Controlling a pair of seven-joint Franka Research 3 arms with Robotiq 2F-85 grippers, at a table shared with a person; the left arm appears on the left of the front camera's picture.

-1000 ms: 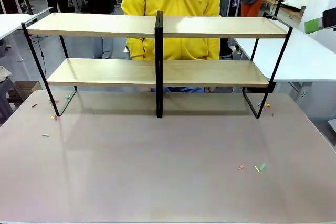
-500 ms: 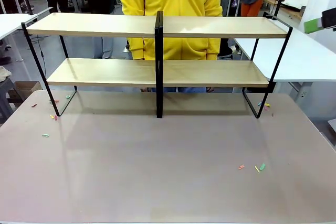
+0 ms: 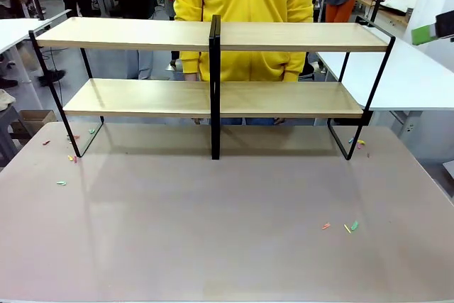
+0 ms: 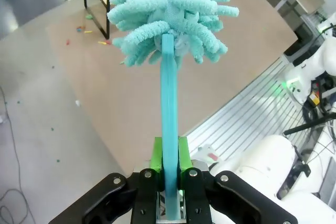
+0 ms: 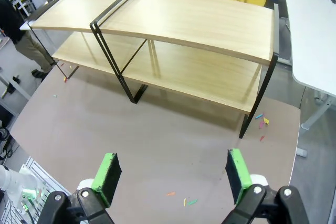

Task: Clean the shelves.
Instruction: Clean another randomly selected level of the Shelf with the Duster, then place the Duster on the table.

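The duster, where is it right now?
In the left wrist view, the teal duster stands clamped by its handle in the left gripper, near the table's edge.

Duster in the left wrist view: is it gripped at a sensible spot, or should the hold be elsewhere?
Sensible, it seems. The left gripper clamps the flat turquoise handle of the duster across its two broad faces, near the bottom end. That leaves the fluffy head free and pointing straight ahead. Gripping the soft head would probably slip.

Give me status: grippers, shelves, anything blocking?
Left gripper shut on duster, held off the table's side. Right gripper open, empty, above table. Shelves bare, untouched. Person stands right behind them; small scraps on table.
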